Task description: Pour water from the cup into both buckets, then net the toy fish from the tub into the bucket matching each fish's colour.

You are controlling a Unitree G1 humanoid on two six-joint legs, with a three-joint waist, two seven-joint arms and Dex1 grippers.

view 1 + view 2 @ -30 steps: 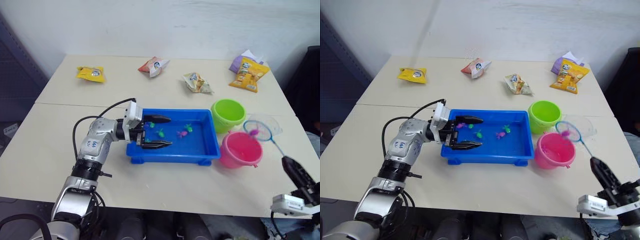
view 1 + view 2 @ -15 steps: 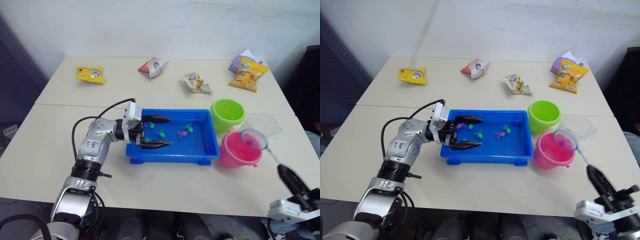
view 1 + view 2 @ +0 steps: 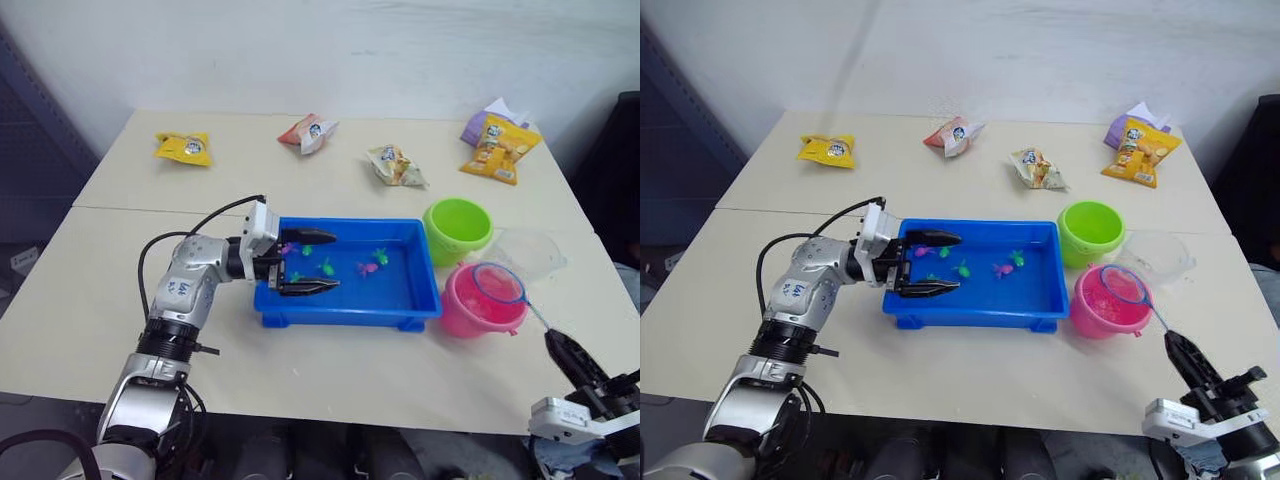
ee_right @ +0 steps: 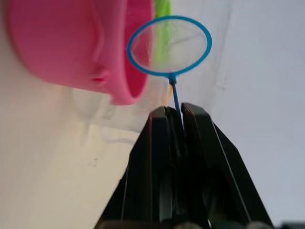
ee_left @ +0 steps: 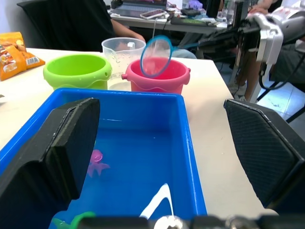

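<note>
Net [image 3: 498,283] over pink bucket [image 3: 480,303], handle pinched in right gripper [image 3: 566,352].
Left gripper [image 3: 307,262] spread wide over near-left end of blue tub [image 3: 352,310], holding nothing; pink and green fish [image 3: 364,267] afloat inside. Green bucket [image 3: 457,229] behind the pink one, clear cup [image 3: 527,253] just beside both.

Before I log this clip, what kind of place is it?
Probably an office or lab used for robot trials: pale tables pushed together against a plain wall, snack packets scattered along the far side, and, in the left wrist view, a desk with a laptop behind.
</note>
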